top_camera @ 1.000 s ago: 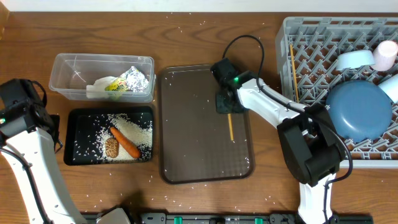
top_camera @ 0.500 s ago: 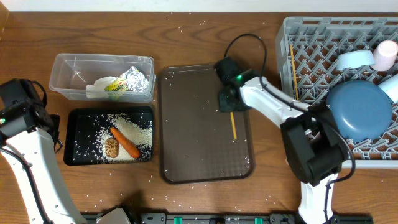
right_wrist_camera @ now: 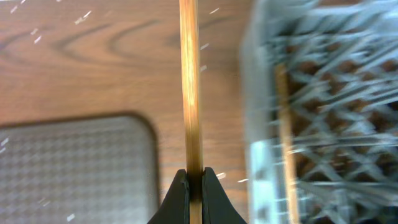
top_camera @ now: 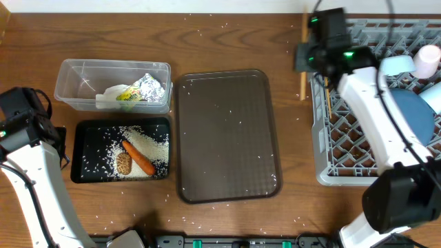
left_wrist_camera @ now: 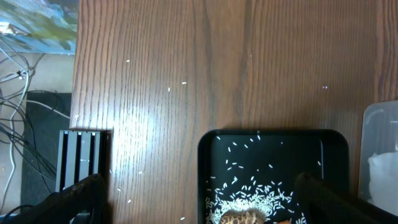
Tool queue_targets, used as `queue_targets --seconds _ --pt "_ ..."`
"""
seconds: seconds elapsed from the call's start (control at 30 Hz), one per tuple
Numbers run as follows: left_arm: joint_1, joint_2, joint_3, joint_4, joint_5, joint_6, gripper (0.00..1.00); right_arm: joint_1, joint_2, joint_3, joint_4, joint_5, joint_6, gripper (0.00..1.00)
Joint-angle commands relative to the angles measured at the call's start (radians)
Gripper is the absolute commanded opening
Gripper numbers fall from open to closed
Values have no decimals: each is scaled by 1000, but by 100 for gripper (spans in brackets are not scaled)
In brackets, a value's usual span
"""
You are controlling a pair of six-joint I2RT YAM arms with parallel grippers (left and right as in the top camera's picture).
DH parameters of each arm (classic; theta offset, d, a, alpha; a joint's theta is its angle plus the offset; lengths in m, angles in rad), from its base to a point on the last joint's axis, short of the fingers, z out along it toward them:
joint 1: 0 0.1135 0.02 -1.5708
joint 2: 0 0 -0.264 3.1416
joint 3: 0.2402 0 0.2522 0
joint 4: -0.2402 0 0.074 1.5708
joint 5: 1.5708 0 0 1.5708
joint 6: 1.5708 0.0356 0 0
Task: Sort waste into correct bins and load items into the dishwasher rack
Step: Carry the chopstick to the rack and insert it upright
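Wood table [top_camera: 227,34], rice-strewn. Just left of rack [top_camera: 322,158], my right pincer [right_wrist_camera: 191,186] clamps one chopstick [right_wrist_camera: 189,93]. Farther left: clear bin [top_camera: 110,63] holds foil [top_camera: 153,87], wrapper [top_camera: 127,96], napkin [top_camera: 105,101]; black tray [top_camera: 72,151] holds carrot [top_camera: 140,158], lump [top_camera: 123,162], rice [top_camera: 148,141]. Left pincer [left_wrist_camera: 202,193] gapes.

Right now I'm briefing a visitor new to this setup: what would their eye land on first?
The right gripper, shut on a wooden chopstick, holds it over the table just left of the big grey dishwasher rack. On the left, an orange carrot lies among white rice in the black tray, with crumpled silver foil in the clear container next to it.
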Motion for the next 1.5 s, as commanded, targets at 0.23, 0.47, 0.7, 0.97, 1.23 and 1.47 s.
queue_targets --seconds 0.23,0.47,0.7,0.97,1.23,1.47 --pt "5 -2 -2 -3 -6 -6 98 -152 45 3 16 -5 -92 1" --pt "5 -2 -2 -3 -6 -6 98 -167 97 3 48 -23 -121 1" --pt "5 -2 -2 -3 -6 -6 98 -166 136 3 51 -23 -131 1" --pt "5 -2 -2 -3 -6 -6 98 -166 137 3 31 -28 -130 53" --pt "5 -2 -2 -3 -6 -6 98 -166 104 6 -24 -150 -125 66" --pt "5 -2 -2 -3 -6 -6 98 -166 -43 5 -145 -186 -27 63"
